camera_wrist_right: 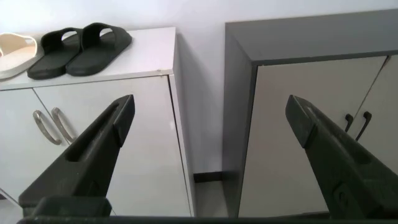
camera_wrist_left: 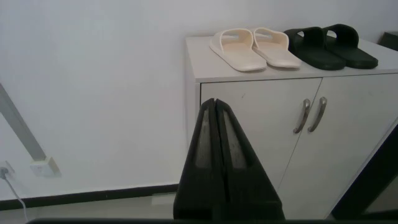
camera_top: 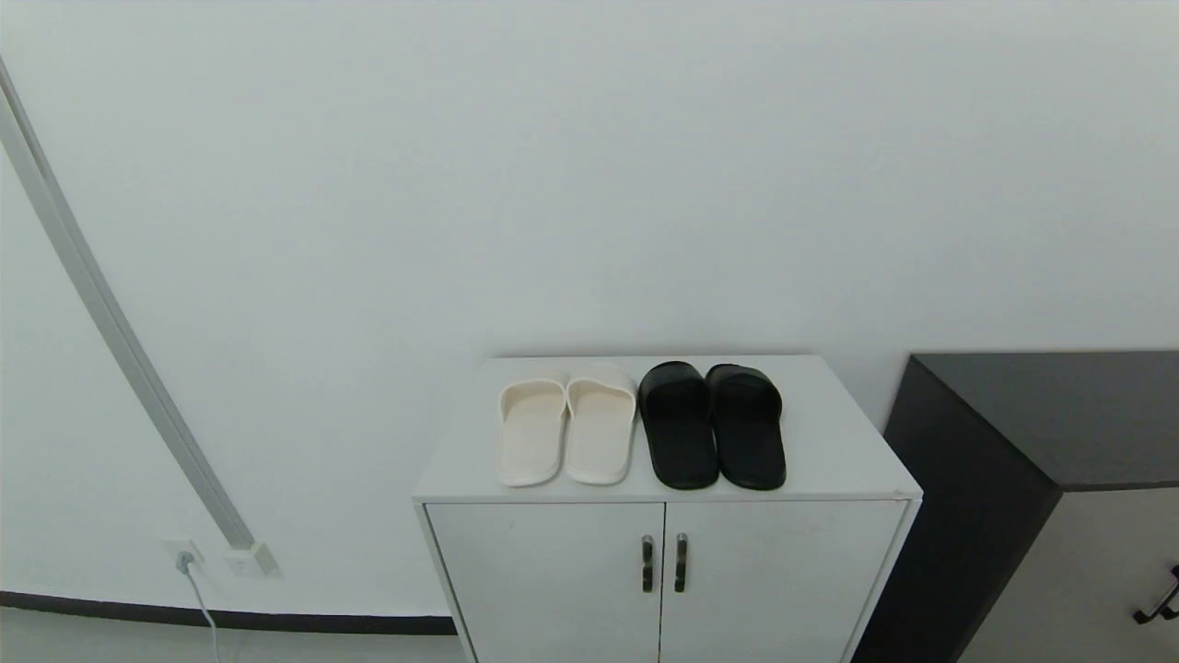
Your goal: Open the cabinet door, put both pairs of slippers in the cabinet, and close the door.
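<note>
Standing against the white wall, the cabinet has its 2 doors closed, with cream slippers and black slippers side by side on top. A dark cabinet stands just beside it. The left gripper is pressed together and the right gripper is spread wide.

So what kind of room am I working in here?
Likely an indoor room, maybe an entryway: a white cabinet against a bare wall, cream slippers and black slippers on top, a dark cabinet beside it.

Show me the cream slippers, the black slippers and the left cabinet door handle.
Pair of cream rubber slippers [camera_top: 531, 442]: head view, footbed of its left slipper.
Pair of black rubber slippers [camera_top: 680, 451]: head view, footbed of its left slipper.
Left metal door handle [camera_top: 647, 563]: head view, middle of the bar.
</note>
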